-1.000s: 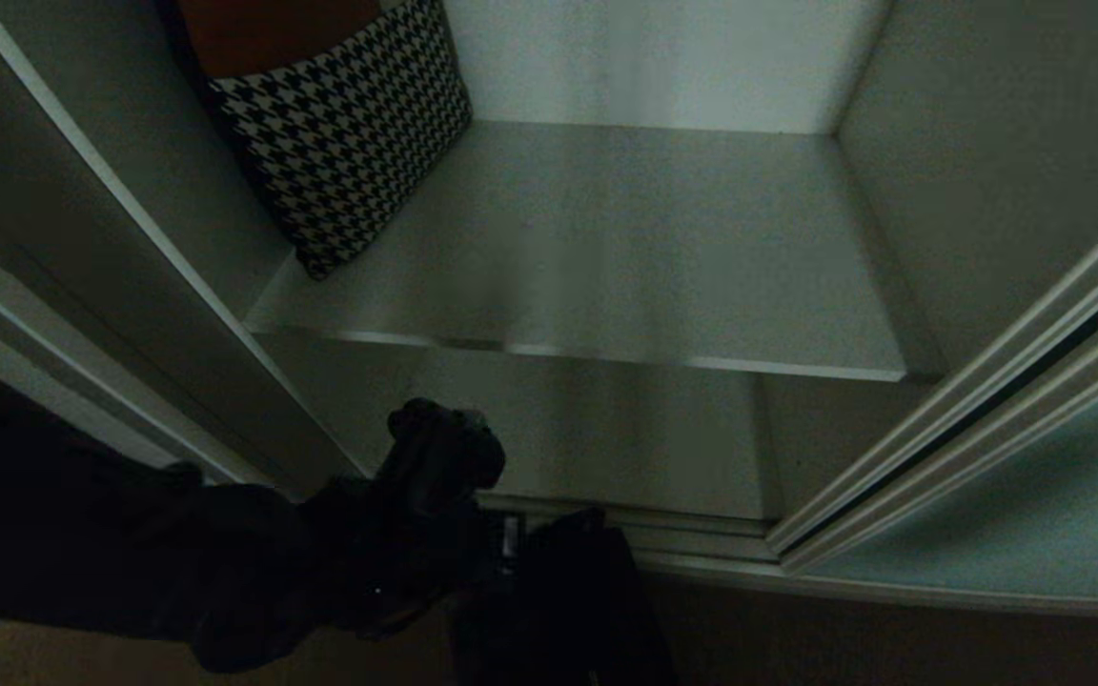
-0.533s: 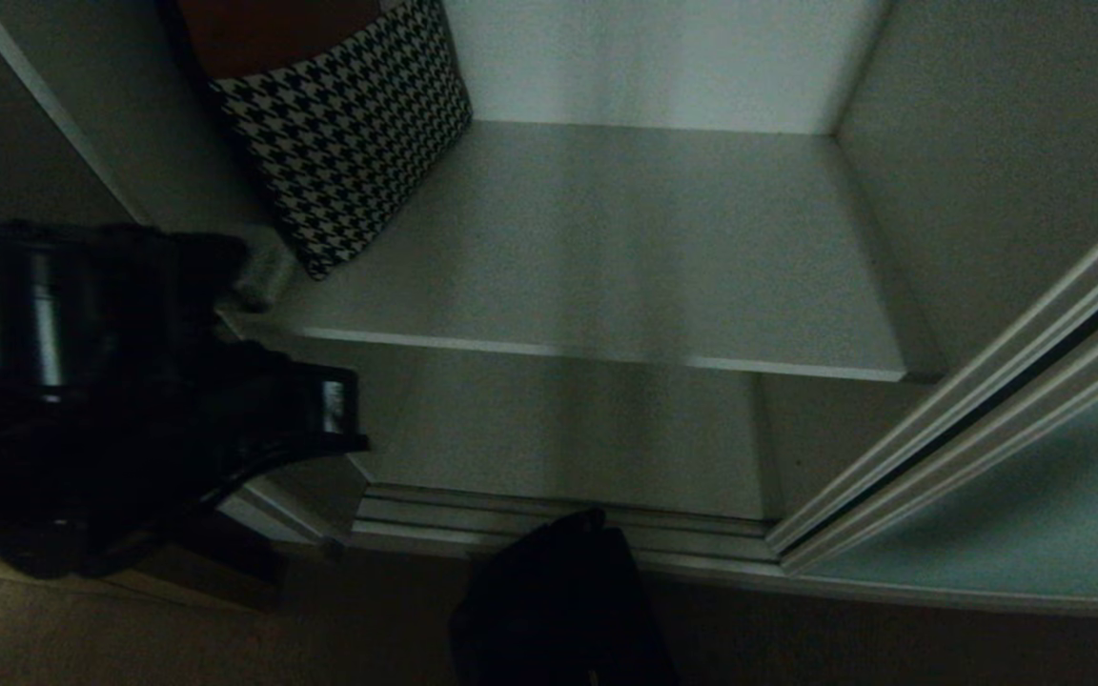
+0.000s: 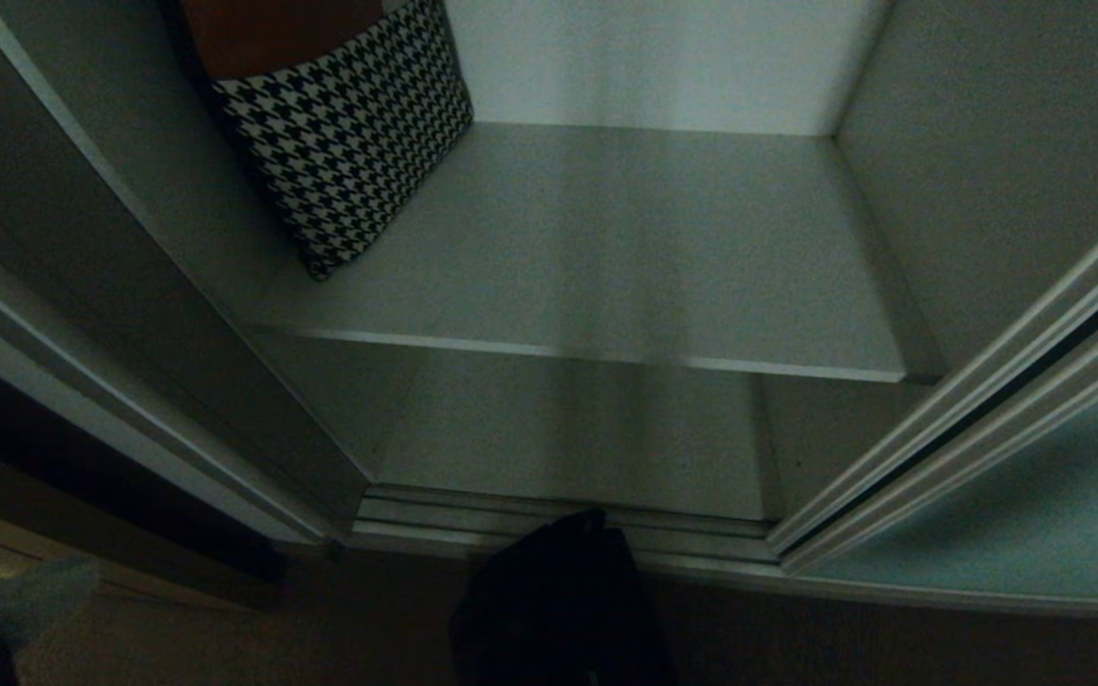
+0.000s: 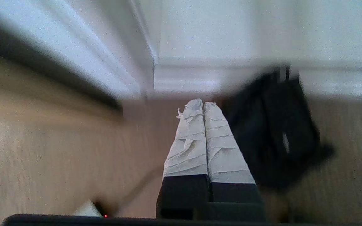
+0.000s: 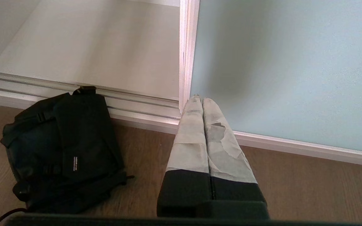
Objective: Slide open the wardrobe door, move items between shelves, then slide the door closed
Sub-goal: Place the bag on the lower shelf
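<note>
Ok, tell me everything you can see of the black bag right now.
The black bag is soft fabric, with a front flap bearing a small white tag, a buckled strap at one side and a clip at its top. It sits slumped on the wooden floor, its top against the wardrobe's bottom track, outside the shelves. Neither gripper touches it.

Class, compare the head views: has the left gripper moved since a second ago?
Yes. The left gripper has swung left from the black bag, to the lower left corner of the head view.

black bag (image 5: 61,147), pale teal door (image 5: 287,69), black-and-white houndstooth cushion (image 3: 349,133), brown floor (image 5: 309,188).
</note>
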You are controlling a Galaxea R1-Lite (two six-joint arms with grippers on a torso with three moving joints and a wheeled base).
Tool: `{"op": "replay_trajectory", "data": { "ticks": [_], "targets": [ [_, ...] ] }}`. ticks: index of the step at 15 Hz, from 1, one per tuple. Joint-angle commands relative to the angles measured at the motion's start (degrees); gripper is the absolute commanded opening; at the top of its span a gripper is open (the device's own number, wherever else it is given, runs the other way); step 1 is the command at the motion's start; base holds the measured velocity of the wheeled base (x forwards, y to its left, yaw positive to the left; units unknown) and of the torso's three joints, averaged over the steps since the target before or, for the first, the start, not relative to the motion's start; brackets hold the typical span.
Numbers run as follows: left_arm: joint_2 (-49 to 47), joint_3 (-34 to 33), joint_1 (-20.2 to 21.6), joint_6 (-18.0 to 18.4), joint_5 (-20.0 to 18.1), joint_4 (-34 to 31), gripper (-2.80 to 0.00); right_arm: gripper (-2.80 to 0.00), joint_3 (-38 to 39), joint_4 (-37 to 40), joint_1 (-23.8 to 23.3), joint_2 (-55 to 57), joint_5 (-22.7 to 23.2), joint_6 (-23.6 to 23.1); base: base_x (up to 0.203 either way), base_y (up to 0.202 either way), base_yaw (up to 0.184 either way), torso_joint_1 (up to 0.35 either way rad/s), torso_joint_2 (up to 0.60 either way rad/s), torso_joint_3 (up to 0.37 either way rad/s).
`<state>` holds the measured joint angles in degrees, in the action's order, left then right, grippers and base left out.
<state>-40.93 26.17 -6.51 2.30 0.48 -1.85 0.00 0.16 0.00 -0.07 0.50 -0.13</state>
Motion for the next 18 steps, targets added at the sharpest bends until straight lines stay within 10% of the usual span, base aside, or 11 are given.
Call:
{"op": "replay_trajectory", "data": {
  "ticks": [1, 8, 11, 18],
  "targets": [
    [11.85, -4.86, 0.61, 0.12, -0.59, -1.94, -2.80, -2.80, 0.00, 0.02, 0.00, 0.07, 0.02, -0.04, 0.000, 0.000, 0.000, 0.000, 0.00, 0.000],
    [24.84, -16.78, 0.89, 0.43, -1.29, -2.88, -2.80, -2.80, 0.00, 0.02, 0.00, 0.07, 0.02, -0.04, 0.000, 0.000, 0.000, 0.000, 0.00, 0.000],
    [24.85, -25.71, 0.90, 0.93, -0.32, 6.55, -2.80, -2.80, 0.00, 0.02, 0.00, 0.07, 0.02, -0.04, 0.000, 0.000, 0.000, 0.000, 0.00, 0.000],
    [24.76, -26.08, -1.11, -1.40, -0.06, 4.48, -2.80, -2.80, 0.00, 0.02, 0.00, 0.07, 0.02, -0.04, 0.000, 0.000, 0.000, 0.000, 0.00, 0.000]
  ]
}}
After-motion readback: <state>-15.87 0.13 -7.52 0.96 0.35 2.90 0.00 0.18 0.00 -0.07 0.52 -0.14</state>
